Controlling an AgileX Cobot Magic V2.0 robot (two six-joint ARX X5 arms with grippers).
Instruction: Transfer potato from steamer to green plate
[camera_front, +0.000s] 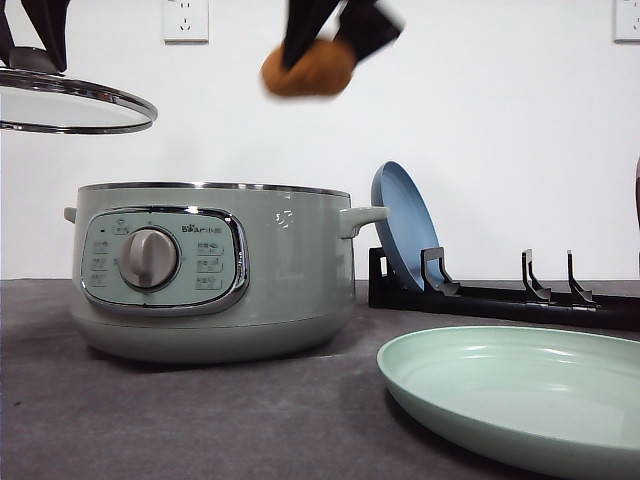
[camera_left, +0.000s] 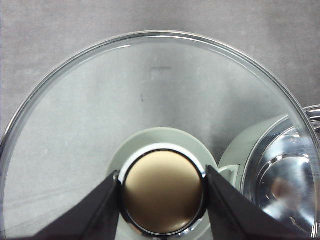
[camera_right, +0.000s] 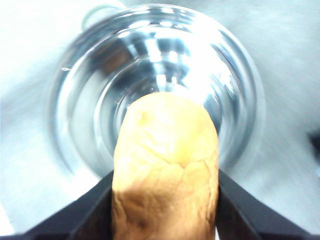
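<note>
The orange-brown potato (camera_front: 308, 68) hangs high above the right side of the pale green steamer (camera_front: 215, 270), held by my right gripper (camera_front: 325, 50), which is shut on it. In the right wrist view the potato (camera_right: 165, 170) sits between the dark fingers (camera_right: 90, 210) over the shiny steamer bowl (camera_right: 155, 75). My left gripper (camera_left: 162, 200) is shut on the knob (camera_left: 162, 192) of the glass lid (camera_front: 70, 100), holding it up at the far left above the steamer. The mint green plate (camera_front: 520, 395) lies on the table at the front right.
A blue plate (camera_front: 403, 225) stands upright in a black rack (camera_front: 510, 295) behind the green plate, right of the steamer. The steamer's side handle (camera_front: 362, 218) points toward the rack. The grey tabletop (camera_front: 200, 420) stretches in front.
</note>
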